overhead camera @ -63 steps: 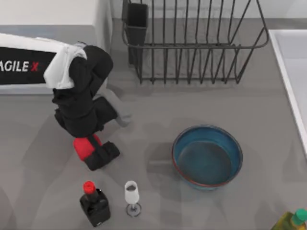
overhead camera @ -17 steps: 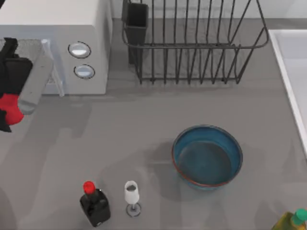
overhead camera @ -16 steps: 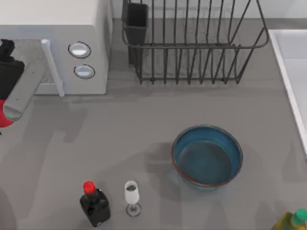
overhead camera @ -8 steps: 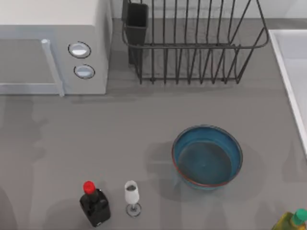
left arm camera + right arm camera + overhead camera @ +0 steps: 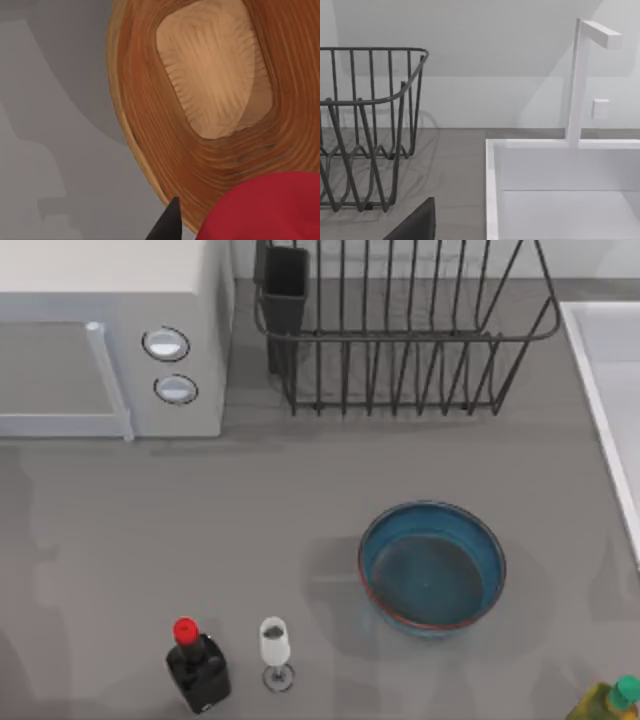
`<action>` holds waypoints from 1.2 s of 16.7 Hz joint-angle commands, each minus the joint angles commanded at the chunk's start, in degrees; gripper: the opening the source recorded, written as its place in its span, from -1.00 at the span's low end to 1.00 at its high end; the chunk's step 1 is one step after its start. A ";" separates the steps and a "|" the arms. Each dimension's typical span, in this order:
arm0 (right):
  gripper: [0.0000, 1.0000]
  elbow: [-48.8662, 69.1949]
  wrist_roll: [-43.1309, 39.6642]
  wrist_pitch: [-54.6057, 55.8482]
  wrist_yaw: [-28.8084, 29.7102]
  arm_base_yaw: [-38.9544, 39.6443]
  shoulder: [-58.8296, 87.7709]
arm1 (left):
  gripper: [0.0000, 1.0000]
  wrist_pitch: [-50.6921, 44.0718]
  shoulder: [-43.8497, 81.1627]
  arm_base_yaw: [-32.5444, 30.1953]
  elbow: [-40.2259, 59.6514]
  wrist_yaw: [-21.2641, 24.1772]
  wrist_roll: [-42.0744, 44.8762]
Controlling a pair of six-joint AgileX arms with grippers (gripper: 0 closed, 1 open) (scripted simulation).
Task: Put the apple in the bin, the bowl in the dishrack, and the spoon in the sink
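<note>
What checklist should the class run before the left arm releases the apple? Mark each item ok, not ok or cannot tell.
1. Apple held at the left gripper: ok.
2. Apple above the wooden bin: ok.
3. Bin inside free of other items: ok.
4. Bowl waiting on the table, upright: ok.
5. Dishrack has room for the bowl: ok.
6. Spoon located: cannot tell.

The bowl (image 5: pixel 432 569) sits before the dishrack (image 5: pixel 405 330) — sink (image 5: pixel 610 390) at right, microwave (image 5: pixel 110 335) at left.
</note>
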 joint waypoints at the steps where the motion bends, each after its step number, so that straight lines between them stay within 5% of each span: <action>1: 1.00 0.00 0.00 0.00 0.00 0.00 0.00 | -1.00 0.55 -0.36 0.82 -0.53 -0.46 3.08; 6: 1.00 0.00 0.00 0.00 0.00 0.00 0.00 | -1.00 2.51 -1.35 3.18 -2.17 -1.86 11.80; 14: 1.00 0.00 0.00 0.00 0.00 0.00 0.00 | -1.00 3.48 -1.09 3.14 -2.99 -1.81 12.31; 20: 1.00 0.00 0.00 0.00 0.00 0.00 0.00 | -1.00 16.04 0.57 4.89 -13.14 -1.86 13.51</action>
